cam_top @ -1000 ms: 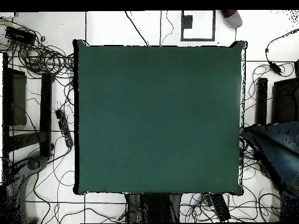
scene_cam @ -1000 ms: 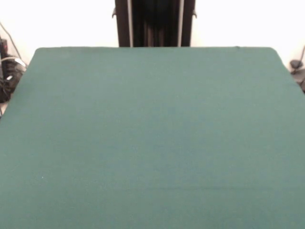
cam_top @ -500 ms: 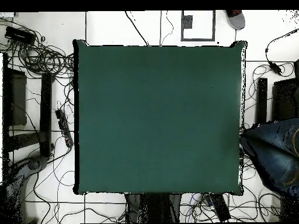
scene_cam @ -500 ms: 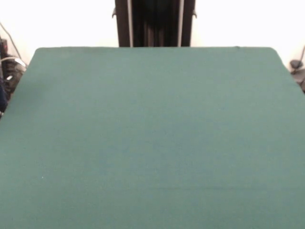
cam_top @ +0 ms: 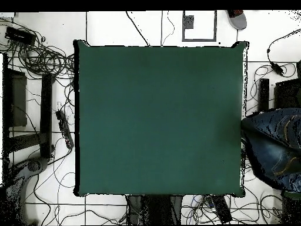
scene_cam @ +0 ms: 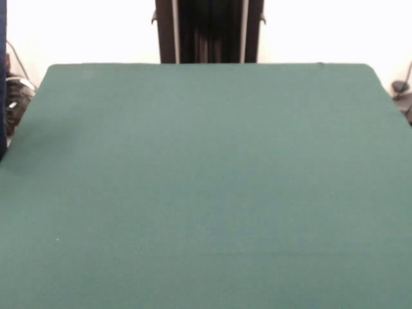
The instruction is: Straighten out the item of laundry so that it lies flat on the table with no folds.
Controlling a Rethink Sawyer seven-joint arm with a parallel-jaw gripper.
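denim laundry [cam_top: 273, 147] hangs beside the table [cam_top: 159, 118] edge.

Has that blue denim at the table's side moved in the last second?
Yes. In the overhead view the blue denim has risen along the table's right edge, and now reaches it.

table [cam_top: 159, 118]: matt green felt-like cloth | jeans [cam_top: 275, 147]: blue denim, faded patches | pedestal [scene_cam: 208, 31]: dark, semi-glossy

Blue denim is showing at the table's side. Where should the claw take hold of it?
Nowhere yet, I'd judge. The blue denim hangs bunched beyond the table edge, with no waistband or leg end distinguishable. If anything, its pointed tip nearest the edge, approached from that side, looks the likeliest hold.
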